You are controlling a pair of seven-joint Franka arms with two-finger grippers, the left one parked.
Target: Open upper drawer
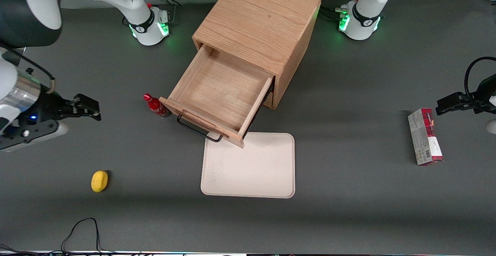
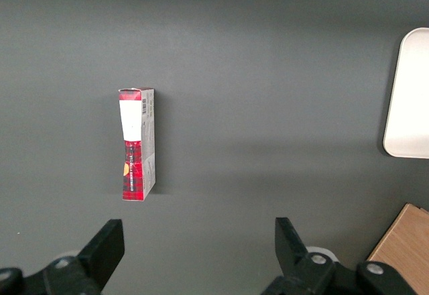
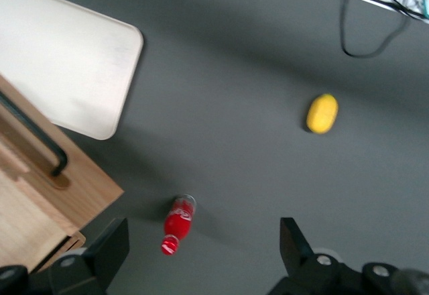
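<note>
The upper drawer point(image 1: 223, 89) of the oak cabinet point(image 1: 259, 19) stands pulled far out, its shallow wood-grain tray empty and its thin black bar handle point(image 1: 197, 128) facing the front camera. The drawer's front and handle also show in the right wrist view point(image 3: 40, 174). The lower drawer is hidden beneath it. My right gripper point(image 1: 91, 108) is open and empty, hovering above the table toward the working arm's end, well apart from the drawer. In the right wrist view the gripper point(image 3: 201, 251) hangs over bare table beside the red bottle point(image 3: 177, 223).
A small red bottle point(image 1: 155, 106) stands beside the drawer's front corner. A cream tray point(image 1: 250, 166) lies on the table in front of the drawer, partly under it. A yellow lemon point(image 1: 99, 180) lies nearer the front camera. A red and white box point(image 1: 425, 136) lies toward the parked arm's end.
</note>
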